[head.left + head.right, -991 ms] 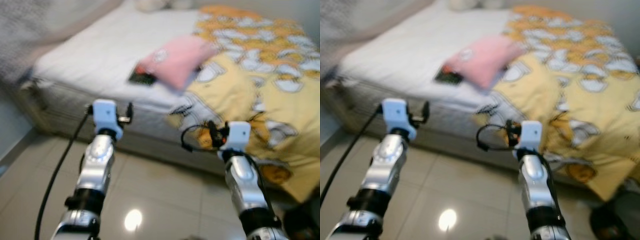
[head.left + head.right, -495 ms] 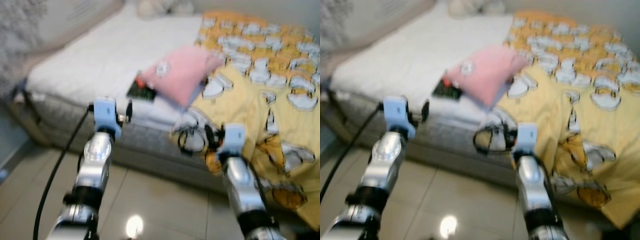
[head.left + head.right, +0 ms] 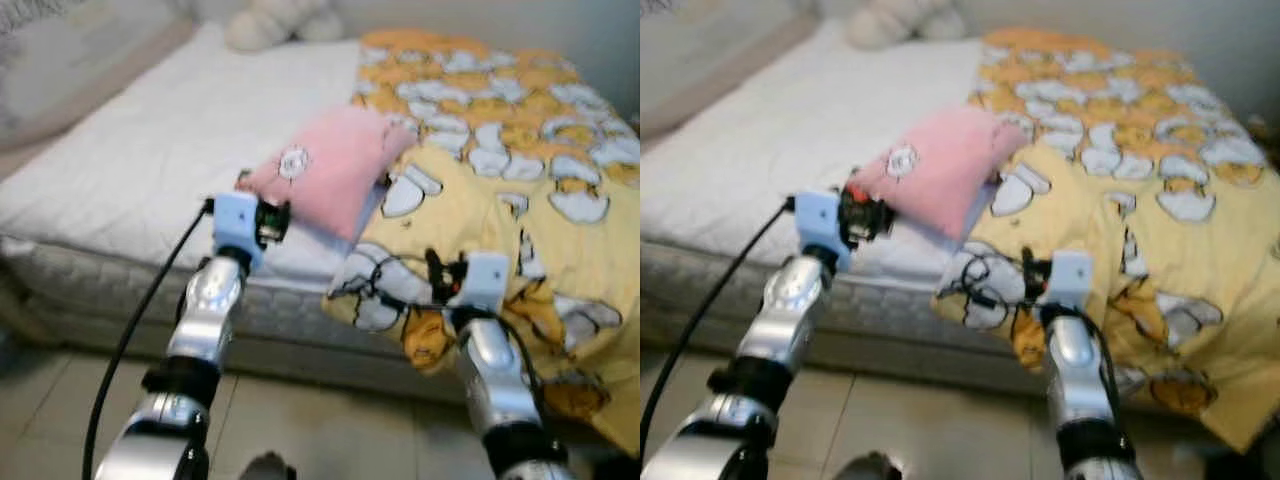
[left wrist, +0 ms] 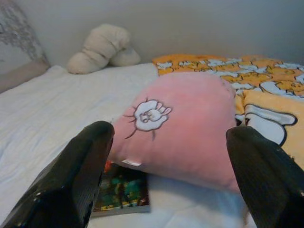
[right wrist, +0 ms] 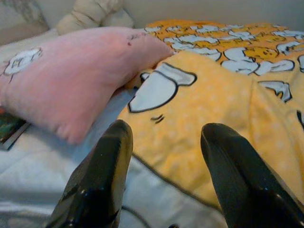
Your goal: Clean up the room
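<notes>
both grippers raised at the edge of a bed (image 3: 120,190), nothing held.

the left gripper (image 4: 171,175) hangs with fingers spread wide just short of a pink pillow (image 3: 330,170) that lies on the white mattress, its far corner touching the yellow duck-print blanket (image 3: 520,180). a book (image 4: 122,192) lies flat, partly tucked under the pillow's near edge. the right gripper (image 5: 164,175) has its fingers parted to a medium gap over the blanket's near fold, beside the pillow. a cream plush toy (image 4: 102,47) sits at the far end of the bed by the wall.
</notes>
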Controlling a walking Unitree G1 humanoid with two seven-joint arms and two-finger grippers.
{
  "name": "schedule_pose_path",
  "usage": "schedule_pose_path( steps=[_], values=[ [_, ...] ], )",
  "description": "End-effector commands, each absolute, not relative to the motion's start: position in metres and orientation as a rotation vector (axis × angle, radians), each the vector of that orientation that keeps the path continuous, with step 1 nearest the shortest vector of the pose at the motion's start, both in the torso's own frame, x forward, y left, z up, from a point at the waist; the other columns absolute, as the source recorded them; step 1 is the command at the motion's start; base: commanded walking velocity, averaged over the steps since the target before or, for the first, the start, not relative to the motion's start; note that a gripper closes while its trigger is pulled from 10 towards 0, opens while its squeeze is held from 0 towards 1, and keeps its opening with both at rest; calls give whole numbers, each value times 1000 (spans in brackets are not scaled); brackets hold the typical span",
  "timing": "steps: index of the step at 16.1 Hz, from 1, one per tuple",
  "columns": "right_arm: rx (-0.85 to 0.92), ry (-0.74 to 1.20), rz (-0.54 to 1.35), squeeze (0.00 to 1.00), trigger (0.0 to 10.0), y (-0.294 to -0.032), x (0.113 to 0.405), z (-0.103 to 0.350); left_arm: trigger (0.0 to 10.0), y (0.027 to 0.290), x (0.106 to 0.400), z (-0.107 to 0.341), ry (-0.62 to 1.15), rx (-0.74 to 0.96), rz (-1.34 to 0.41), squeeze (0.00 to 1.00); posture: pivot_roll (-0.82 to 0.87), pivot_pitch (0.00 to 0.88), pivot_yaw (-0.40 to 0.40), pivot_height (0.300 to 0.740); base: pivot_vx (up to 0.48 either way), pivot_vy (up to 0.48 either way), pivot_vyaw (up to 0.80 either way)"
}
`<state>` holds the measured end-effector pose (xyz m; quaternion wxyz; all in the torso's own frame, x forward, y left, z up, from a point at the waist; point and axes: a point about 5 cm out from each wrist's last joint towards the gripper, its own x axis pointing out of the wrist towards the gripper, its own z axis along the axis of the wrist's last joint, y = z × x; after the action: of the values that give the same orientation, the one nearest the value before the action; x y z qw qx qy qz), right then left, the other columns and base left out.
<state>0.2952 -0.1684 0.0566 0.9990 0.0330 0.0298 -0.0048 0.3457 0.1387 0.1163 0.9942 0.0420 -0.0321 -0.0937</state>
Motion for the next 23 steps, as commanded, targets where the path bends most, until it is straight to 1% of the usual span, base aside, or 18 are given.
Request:
schedule_pose_path(
  steps=[1, 2, 3, 4, 5, 7, 10, 23],
  values=[
    [65, 44, -15, 278, 10000, -170, 296, 60, 10000, 136, 348, 118, -65, 85, -196, 0, 58, 0, 22, 740, 0, 480, 0],
    [60, 43, -19, 282, 10000, -171, 295, 60, 10000, 134, 349, 118, -68, 163, -174, 0, 55, 0, 24, 740, 0, 0, 0],
    [60, 42, -21, 282, 10000, -171, 294, 60, 10000, 133, 348, 118, -71, 136, -174, 0, 53, 0, 25, 740, 0, 0, 0],
    [59, 44, -20, 282, 10000, -171, 293, 59, 10000, 133, 347, 119, -75, 71, -181, 0, 49, 0, 26, 740, 0, 0, 0],
    [58, 45, -18, 278, 10000, -171, 292, 59, 10000, 136, 346, 118, -64, 43, -151, 0, 48, 0, 28, 740, 480, 0, 0],
    [55, 48, -17, 286, 10000, -172, 290, 58, 10000, 134, 345, 117, -69, 42, -132, 0, 44, 0, 25, 740, 480, 0, 0],
    [51, 51, -13, 286, 10000, -172, 289, 58, 10000, 132, 345, 115, -58, 36, -132, 0, 43, 0, 24, 740, 480, 0, 0],
    [39, 52, -18, 282, 10000, -173, 289, 60, 10000, 139, 350, 117, -52, 46, -120, 0, 41, 0, 22, 740, 480, 0, 0]
  ],
)
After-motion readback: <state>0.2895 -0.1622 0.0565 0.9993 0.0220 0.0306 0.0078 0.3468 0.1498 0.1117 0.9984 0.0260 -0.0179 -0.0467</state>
